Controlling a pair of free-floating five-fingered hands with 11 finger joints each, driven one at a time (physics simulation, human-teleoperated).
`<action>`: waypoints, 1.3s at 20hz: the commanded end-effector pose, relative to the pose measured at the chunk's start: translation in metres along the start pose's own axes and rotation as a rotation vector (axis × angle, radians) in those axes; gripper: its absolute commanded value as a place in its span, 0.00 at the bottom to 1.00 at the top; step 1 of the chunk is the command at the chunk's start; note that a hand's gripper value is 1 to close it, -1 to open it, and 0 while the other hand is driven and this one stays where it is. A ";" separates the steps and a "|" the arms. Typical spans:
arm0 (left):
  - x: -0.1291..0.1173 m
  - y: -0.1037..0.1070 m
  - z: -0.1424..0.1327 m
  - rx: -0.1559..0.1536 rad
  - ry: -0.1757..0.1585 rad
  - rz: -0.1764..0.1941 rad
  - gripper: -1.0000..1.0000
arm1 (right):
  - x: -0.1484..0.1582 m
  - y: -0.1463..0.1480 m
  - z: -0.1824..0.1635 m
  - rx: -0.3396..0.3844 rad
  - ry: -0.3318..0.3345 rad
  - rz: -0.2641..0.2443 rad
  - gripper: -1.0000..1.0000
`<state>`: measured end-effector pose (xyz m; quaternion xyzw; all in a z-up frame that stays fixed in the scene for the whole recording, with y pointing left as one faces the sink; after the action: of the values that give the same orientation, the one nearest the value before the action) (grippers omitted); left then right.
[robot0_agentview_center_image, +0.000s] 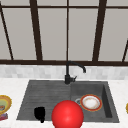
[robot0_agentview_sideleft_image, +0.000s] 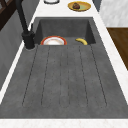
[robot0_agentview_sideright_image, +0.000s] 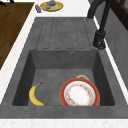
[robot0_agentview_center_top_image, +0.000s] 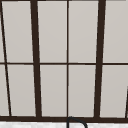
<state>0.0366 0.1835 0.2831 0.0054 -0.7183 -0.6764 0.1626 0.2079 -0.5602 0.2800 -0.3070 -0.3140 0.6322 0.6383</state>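
One black hand (robot0_agentview_center_image: 39, 114) shows in the front view at the picture's left, held back in front of the dark grey sink (robot0_agentview_center_image: 45, 93); this is the left hand. Whether its fingers are spread or pressed together cannot be told from the dark shape, and no object is seen in its hold. Just to its right, a large red ball (robot0_agentview_center_image: 67, 115) sits in the foreground, overlapping the sink's near rim. In the basin, a plate (robot0_agentview_sideright_image: 79, 94) with a red and orange rim lies flat on the bottom beside the drain, and a yellow banana (robot0_agentview_sideright_image: 35, 95) lies on the basin floor, apart from the plate. A black faucet (robot0_agentview_center_image: 71, 72) stands at the back rim. On the white table (robot0_agentview_center_image: 10, 86), a yellow bowl (robot0_agentview_center_image: 3, 104) holds food to the left of the sink.
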 end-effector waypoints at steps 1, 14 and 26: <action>0.000 0.000 0.000 0.000 0.000 0.000 0.50 | -0.016 0.011 -0.022 0.000 -0.018 -0.023 0.00; 0.000 0.000 0.000 0.000 0.000 0.000 0.50 | -0.040 0.035 -0.095 0.062 0.038 -0.023 0.00; 0.000 0.000 0.000 0.000 0.000 0.000 0.50 | -0.050 0.055 -0.153 -0.045 0.030 -0.003 0.00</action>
<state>0.0366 0.1835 0.2831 0.0054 -0.7183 -0.6764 0.1626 0.2888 -0.6009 0.1604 -0.3394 -0.3324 0.6165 0.6279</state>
